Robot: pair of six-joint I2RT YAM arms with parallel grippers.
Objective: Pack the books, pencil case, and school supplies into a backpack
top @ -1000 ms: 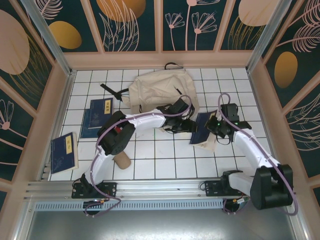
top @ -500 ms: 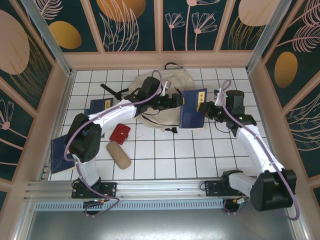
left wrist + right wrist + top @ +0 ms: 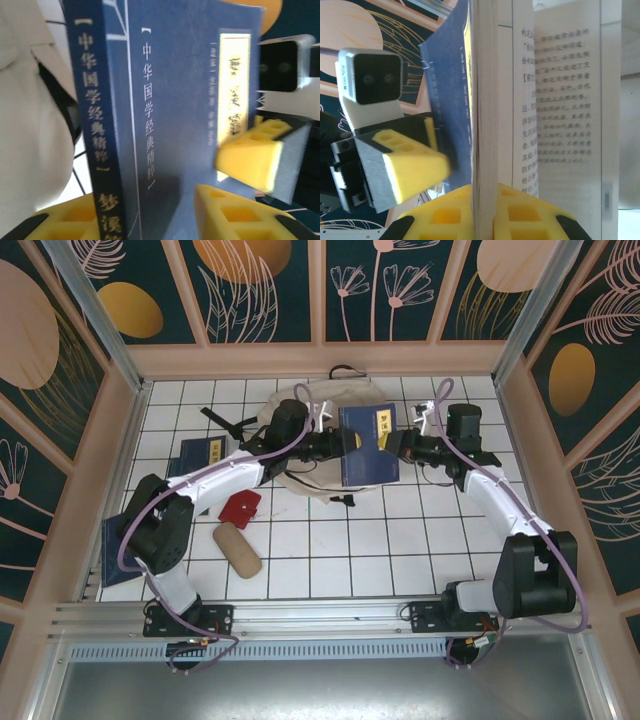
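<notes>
Backpack [image 3: 305, 480] lies at the far middle of the table [image 3: 330, 560]. Over it a navy book [image 3: 365, 450] is held up, its right edge pinched tight in the right gripper [image 3: 392, 445]. The left gripper [image 3: 345, 443] straddles the spine; whether it clamps, I cannot tell. Three more books [image 3: 205, 454] lie flat at left. Pencil case [image 3: 237, 550] and red square [image 3: 240, 508] sit apart, nearer the front.

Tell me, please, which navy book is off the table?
The navy book over the backpack, gripped by the right pincer; the other books lie flat at left.
</notes>
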